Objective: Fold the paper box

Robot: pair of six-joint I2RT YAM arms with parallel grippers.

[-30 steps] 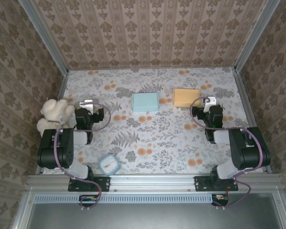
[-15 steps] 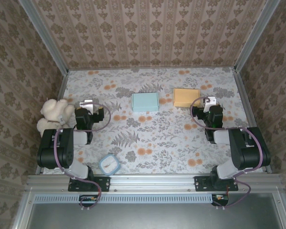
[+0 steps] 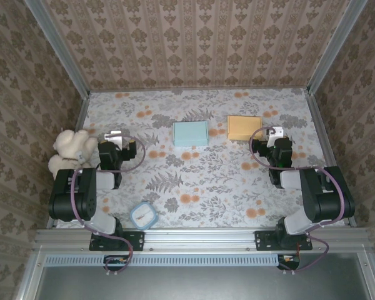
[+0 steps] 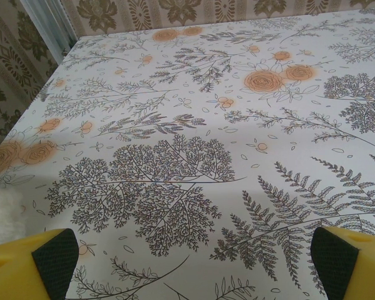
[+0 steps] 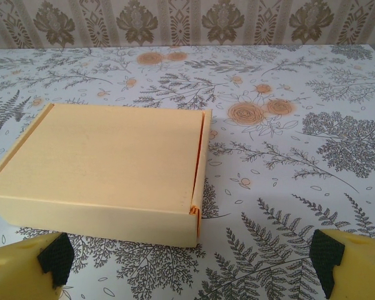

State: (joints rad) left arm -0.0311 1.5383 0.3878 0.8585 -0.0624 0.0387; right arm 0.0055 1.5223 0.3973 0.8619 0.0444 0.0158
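Observation:
Two flat paper boxes lie at the back of the table with their lids down: a light blue paper box in the middle and a pale orange paper box to its right. My right gripper rests just right of the orange box. In the right wrist view that orange box lies ahead and to the left of the open right gripper, with nothing between the fingers. My left gripper sits at the table's left, well away from the blue box. It is open over bare floral cloth.
A white plush toy sits at the left edge beside the left arm, and its fur shows at the left of the left wrist view. A small square blue-rimmed lid lies near the front edge. Patterned walls enclose the table.

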